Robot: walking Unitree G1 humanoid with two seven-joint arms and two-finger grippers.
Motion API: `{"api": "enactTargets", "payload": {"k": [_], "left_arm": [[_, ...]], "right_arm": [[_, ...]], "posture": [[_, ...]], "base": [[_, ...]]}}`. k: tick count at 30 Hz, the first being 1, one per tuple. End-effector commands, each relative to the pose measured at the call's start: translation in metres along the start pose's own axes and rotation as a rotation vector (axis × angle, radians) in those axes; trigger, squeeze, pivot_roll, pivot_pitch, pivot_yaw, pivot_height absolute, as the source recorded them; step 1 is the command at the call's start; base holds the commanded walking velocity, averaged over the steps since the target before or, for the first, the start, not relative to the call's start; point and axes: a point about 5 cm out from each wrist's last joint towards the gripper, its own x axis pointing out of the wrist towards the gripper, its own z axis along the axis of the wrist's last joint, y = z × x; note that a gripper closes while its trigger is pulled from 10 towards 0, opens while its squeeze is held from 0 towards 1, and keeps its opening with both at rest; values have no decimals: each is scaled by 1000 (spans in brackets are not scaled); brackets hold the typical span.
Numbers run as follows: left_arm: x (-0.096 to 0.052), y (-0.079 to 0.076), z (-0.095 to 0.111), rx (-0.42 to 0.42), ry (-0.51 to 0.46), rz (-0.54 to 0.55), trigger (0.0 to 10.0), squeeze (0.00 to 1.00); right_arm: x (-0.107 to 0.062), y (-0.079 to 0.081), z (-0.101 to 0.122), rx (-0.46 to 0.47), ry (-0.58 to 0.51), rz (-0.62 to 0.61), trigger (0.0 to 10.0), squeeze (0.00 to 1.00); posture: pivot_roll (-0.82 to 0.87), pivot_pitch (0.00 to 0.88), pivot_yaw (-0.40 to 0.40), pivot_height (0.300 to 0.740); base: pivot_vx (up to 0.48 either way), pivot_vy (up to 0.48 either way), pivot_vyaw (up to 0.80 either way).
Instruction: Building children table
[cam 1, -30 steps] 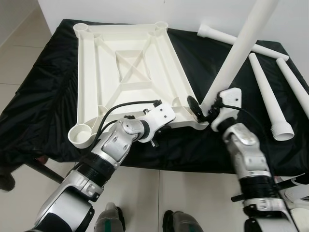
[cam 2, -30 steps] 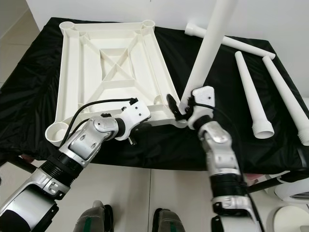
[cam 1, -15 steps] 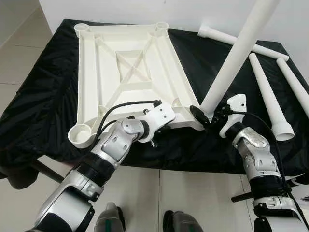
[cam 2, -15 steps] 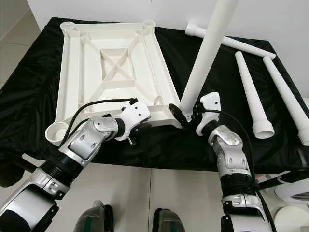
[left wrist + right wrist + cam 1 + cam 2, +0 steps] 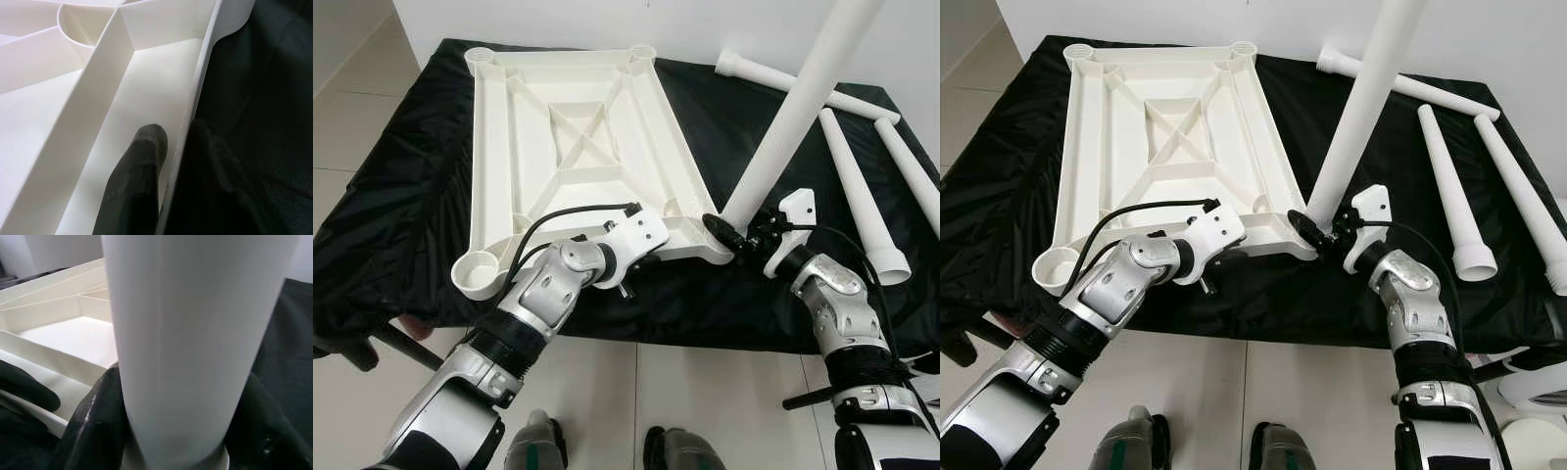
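Left tool [image 5: 658, 232] clamped the upturned white plastic tabletop's [image 5: 573, 137] rim steady while right tool [image 5: 741, 235] gripped the white tapered leg [image 5: 793, 117] at lower-right socket.

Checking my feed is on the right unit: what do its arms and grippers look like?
Two silver segmented arms with black ribbed joints. Each wrist carries a white housing with a looping black cable. The left gripper and right gripper each have two long black fingers.
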Motion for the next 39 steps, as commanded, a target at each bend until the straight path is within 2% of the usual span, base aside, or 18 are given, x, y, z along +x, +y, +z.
{"api": "enactTargets", "payload": {"k": [1,13,14,15,25,32,39], "left_arm": [[1,-4,6,33,-14,-34,10000,0],[2,-5,7,40,-16,-42,10000,0],[2,-6,7,40,-16,-43,10000,0],[2,-6,7,40,-16,-45,10000,0],[2,-7,6,42,-14,-48,10000,0],[1,-7,6,44,-14,-52,10000,0],[1,-7,6,40,-12,-50,10000,0]], "right_arm": [[-3,-2,-2,12,2,-5,0,0],[-3,3,-5,24,-5,-8,0,0],[-3,5,-6,27,-5,-12,4549,0],[-2,7,-7,28,-6,-19,10000,0],[6,18,-6,53,-34,-74,10000,0],[16,27,-3,52,-39,-236,10000,0],[24,36,2,57,-55,-334,10000,0]], "posture": [[1,80,-39,740],[-3,75,-34,740],[-3,74,-35,740],[-2,73,-35,740],[-1,68,-37,740],[-3,75,-35,740],[0,81,-36,740]], "base": [[0,0,0],[0,0,0],[0,0,0],[0,0,0],[0,0,0],[0,0,0],[0,0,0]]}}
